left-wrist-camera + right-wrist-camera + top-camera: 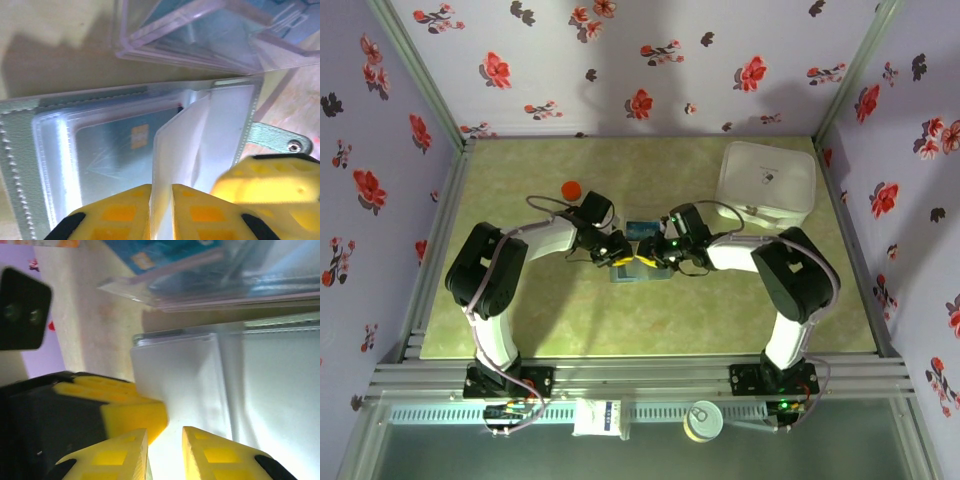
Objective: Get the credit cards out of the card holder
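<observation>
1. Your left gripper (161, 200) was pinching a clear sleeve (180, 140) of the open card holder (20, 150), which lay mid-table between the two arms.
2. Your right gripper (165, 450) hung close over the holder's pale panel with its fingers nearly together. I couldn't tell whether they gripped anything.
3. One of the credit cards (125, 145) sat inside a sleeve, chip showing, so I judged the emptying unfinished.
4. A blue card (150, 252) lay just beyond the holder at the clear plastic square (200, 35). That one looked already out.
5. Left for you: slide out the sleeved card, then check the other pockets.
</observation>
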